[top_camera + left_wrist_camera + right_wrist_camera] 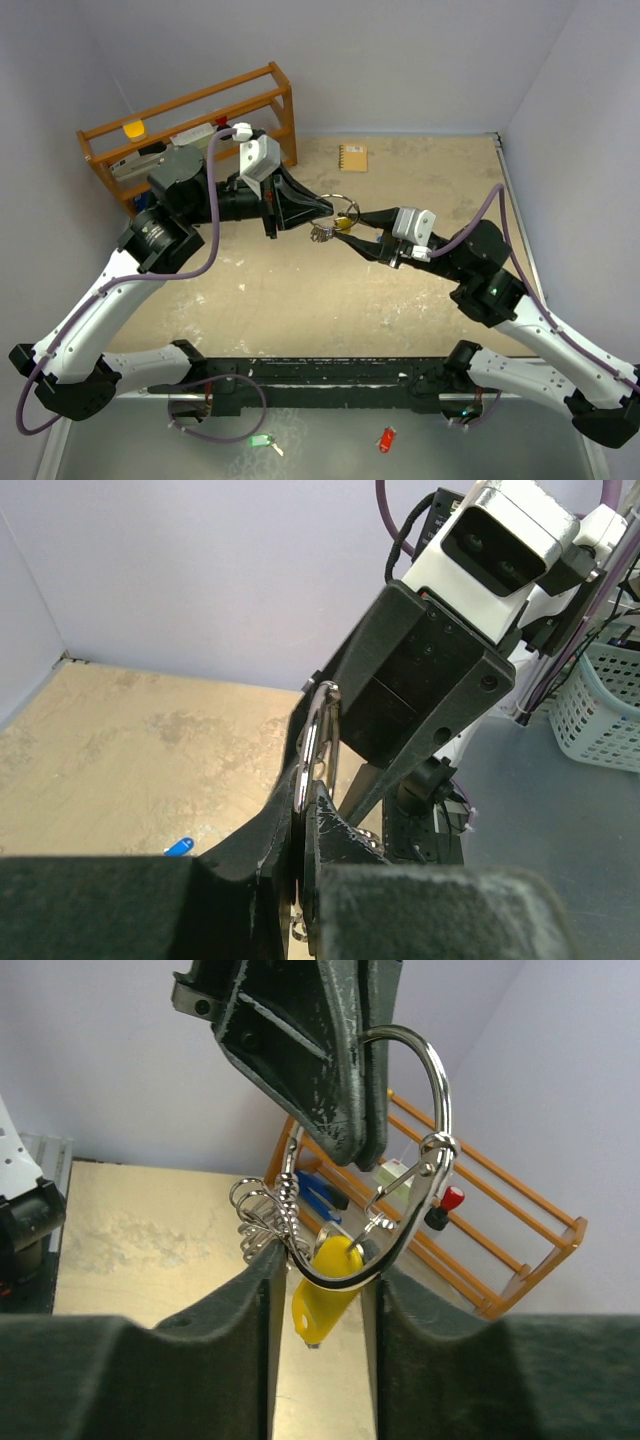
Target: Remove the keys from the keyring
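Note:
The keyring (340,208) is a silver wire ring held in the air between both arms. My left gripper (326,211) is shut on its top edge, and the ring (311,742) shows pinched between the black fingers. My right gripper (352,228) closes on the ring's lower arc (333,1278), which spans from one finger to the other. A yellow-headed key (323,1295) and a bunch of silver keys (262,1218) hang from the ring. They also show in the top view (322,235). A blue-headed key (178,847) lies on the table.
A wooden rack (190,125) stands at the back left, also behind the ring in the right wrist view (480,1230). A small tan notebook (352,157) lies at the back. A green tag (260,440) and a red tag (385,438) lie on the near ledge.

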